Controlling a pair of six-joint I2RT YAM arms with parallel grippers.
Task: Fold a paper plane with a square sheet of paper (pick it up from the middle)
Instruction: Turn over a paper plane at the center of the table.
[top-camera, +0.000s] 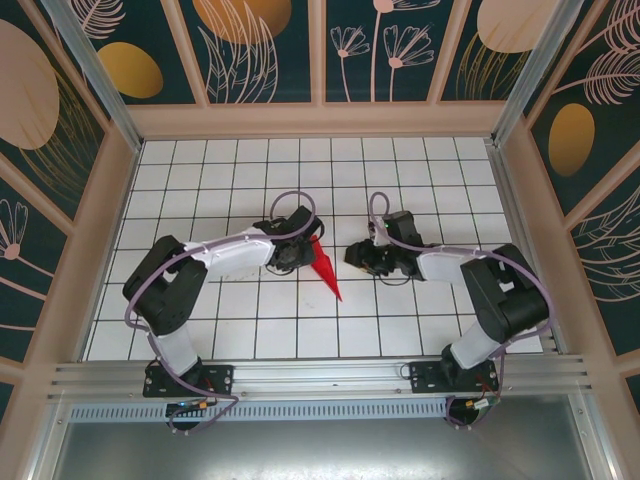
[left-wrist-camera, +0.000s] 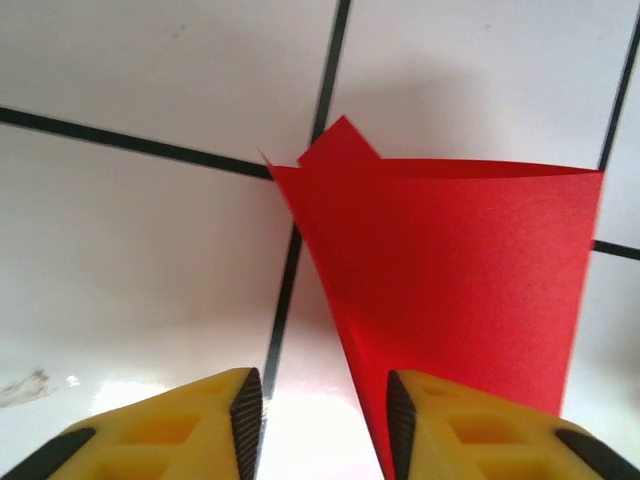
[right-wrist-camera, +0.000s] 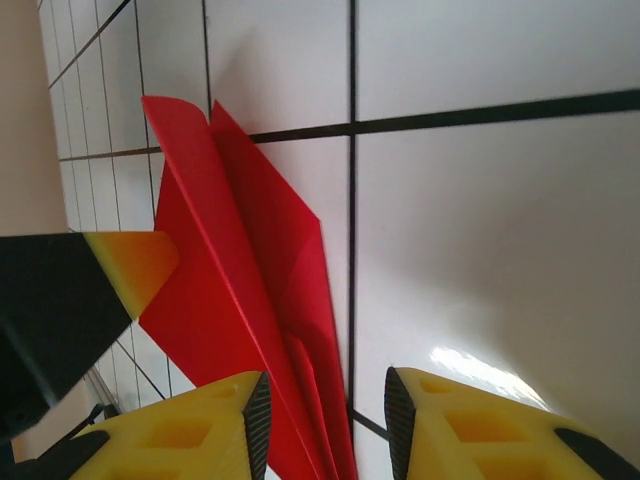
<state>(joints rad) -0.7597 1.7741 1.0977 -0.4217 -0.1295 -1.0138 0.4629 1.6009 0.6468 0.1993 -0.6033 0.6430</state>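
Looking nearly finished: paper plane (top-camera: 326, 268) a narrow pointed dart on tabletop (top-camera: 200, 160). Left gripper (top-camera: 296, 254) part-open and closing on it; right gripper (right-wrist-camera: 325, 400) part-open astride its end, unclamped. Probably only gripping and releasing left to do.

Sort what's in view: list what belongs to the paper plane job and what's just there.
Part of the job:
- red paper plane
- left hand, jaws apart, at the plane's edge
- right hand, jaws apart, close to the plane

Just there:
- tiled table
- patterned walls
- metal rail at the near edge
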